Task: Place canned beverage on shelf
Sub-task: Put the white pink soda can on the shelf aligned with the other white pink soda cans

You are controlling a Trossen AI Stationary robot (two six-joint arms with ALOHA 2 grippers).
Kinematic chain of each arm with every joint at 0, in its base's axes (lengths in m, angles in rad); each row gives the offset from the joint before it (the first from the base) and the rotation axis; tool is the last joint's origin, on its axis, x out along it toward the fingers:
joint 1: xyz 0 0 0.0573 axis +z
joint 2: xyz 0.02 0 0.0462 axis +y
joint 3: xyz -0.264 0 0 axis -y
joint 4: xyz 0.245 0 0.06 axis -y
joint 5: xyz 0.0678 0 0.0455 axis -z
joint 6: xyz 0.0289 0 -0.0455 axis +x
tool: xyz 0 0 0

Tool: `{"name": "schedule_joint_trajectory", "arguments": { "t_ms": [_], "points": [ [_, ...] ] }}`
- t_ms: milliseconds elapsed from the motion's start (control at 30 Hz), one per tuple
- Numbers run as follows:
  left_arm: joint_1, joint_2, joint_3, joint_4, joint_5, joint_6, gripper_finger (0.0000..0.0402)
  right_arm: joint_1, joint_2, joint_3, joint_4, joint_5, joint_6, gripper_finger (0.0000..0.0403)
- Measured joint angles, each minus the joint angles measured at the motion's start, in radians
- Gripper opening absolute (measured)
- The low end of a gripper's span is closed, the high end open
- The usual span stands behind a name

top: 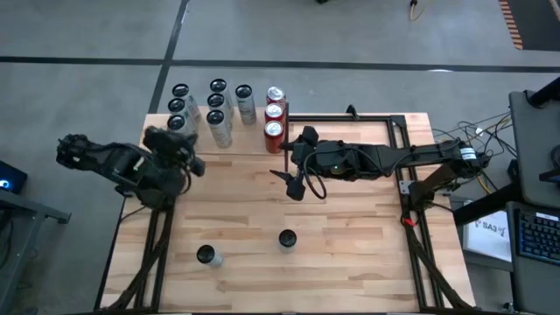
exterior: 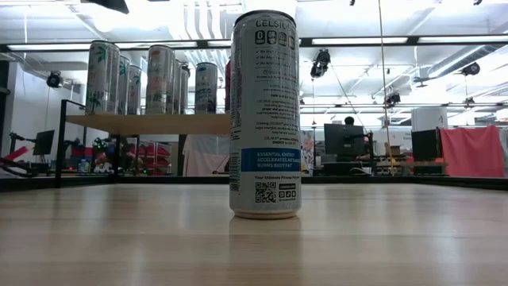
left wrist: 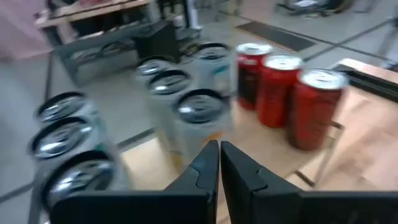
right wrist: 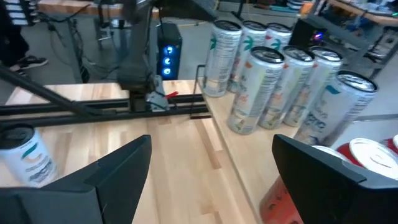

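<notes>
The shelf [top: 249,138] stands at the table's far left and carries several white cans [top: 217,107] and three red cans [top: 274,114], all upright on their bases. Two more white cans [top: 287,238] [top: 207,255] stand upright on the tabletop near the front; one of them fills the middle of the low view [exterior: 264,115]. My left gripper [top: 196,164] is shut and empty, just in front of the shelf's near left part, facing the cans [left wrist: 199,109]. My right gripper [top: 292,184] is open and empty, near the shelf's right end beside the red cans [right wrist: 367,162].
A black metal frame [top: 398,131] runs along the table's far right side. The middle of the tabletop [top: 350,245] is bare wood. In the low view the shelf [exterior: 159,123] stands on thin black posts at the back left, and a person sits far behind in the room.
</notes>
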Motion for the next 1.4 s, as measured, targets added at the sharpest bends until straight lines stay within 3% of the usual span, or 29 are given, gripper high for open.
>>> {"name": "schedule_joint_trajectory", "arguments": {
  "t_ms": [267, 567, 1400],
  "points": [
    [0.188, -0.019, 0.004, -0.016, 0.126, 0.029, 0.0, 0.0, 0.0, 0.0, -0.004, -0.053, 0.005, 0.0324],
    [0.302, 0.014, 0.004, -0.016, 0.144, 0.07, 0.0, 0.0, 0.0, 0.0, -0.004, -0.06, -0.008, 0.0324],
    [0.331, 0.078, -0.004, -0.115, 0.17, 0.023, 0.0, 0.0, -0.001, 0.0, -0.017, -0.06, -0.007, 0.0324]
  ]
}}
